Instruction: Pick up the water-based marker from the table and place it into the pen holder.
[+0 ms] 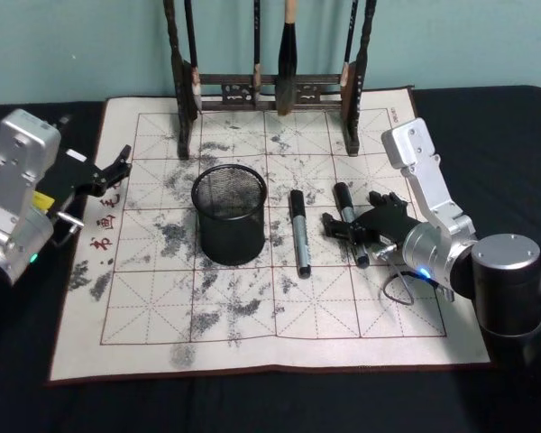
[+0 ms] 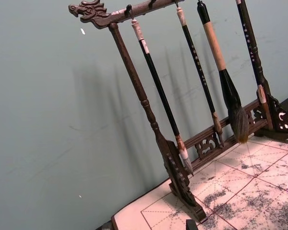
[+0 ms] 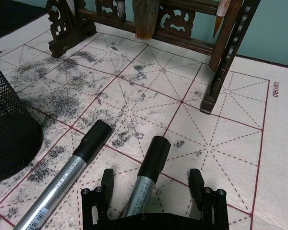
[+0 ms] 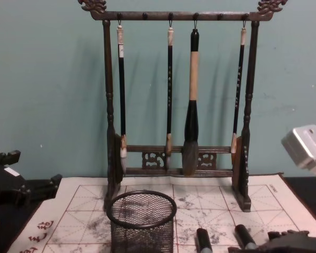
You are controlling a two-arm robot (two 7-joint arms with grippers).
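Markers: two, left marker, right marker
Pen holder: one
Right gripper: spread wide, astride right marker
Left gripper: parked left

Noted right gripper spread wide across water-based marker, with bare mat showing between barrel and each finger. Found second marker lying just to gripper's left, roughly parallel, with a narrow strip of mat between the 2. Logged pen holder farther left, past that marker, mouth facing up and air above rim open. Saw rack post of brush rack standing ahead, with 4 hanging brushes ahead and to the left. Marked open mat on gripper's right and ahead as far as rack base. Placed left gripper far left, beyond pen holder, well apart.
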